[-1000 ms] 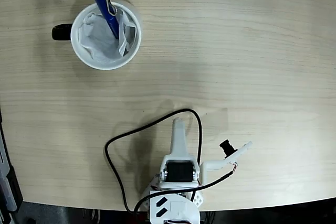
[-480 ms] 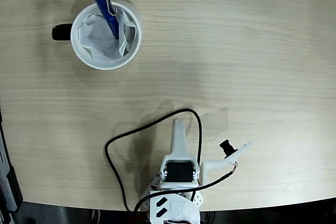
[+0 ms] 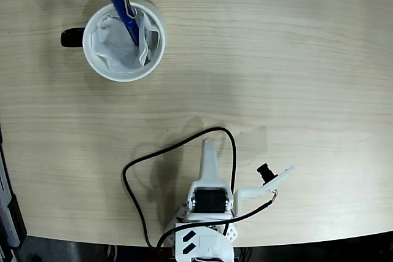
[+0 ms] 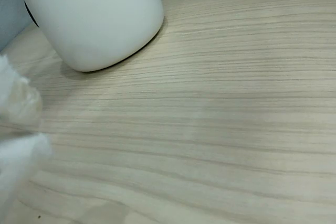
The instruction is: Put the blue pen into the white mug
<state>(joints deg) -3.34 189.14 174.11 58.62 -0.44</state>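
One pale wood-grain table [image 3: 276, 78] under the white mug [image 3: 98, 65], blue pen [image 3: 124, 13] inside.

My fixed view is evenly and brightly lit from overhead, sharp edge to edge, with no glare on the pale wood-grain table [image 3: 295, 78]. Shadows are soft: a faint one spreads from the round white mug with the black handle [image 3: 98, 59] toward 11 o'clock, and the looping black cable [image 3: 178, 146] throws a diffuse grey one beside it. In my wrist view the mug's wall [image 4: 94, 14] is bright and slightly soft, with a dark contact shadow under its base. A white blur at 8 o'clock is wholly out of focus.
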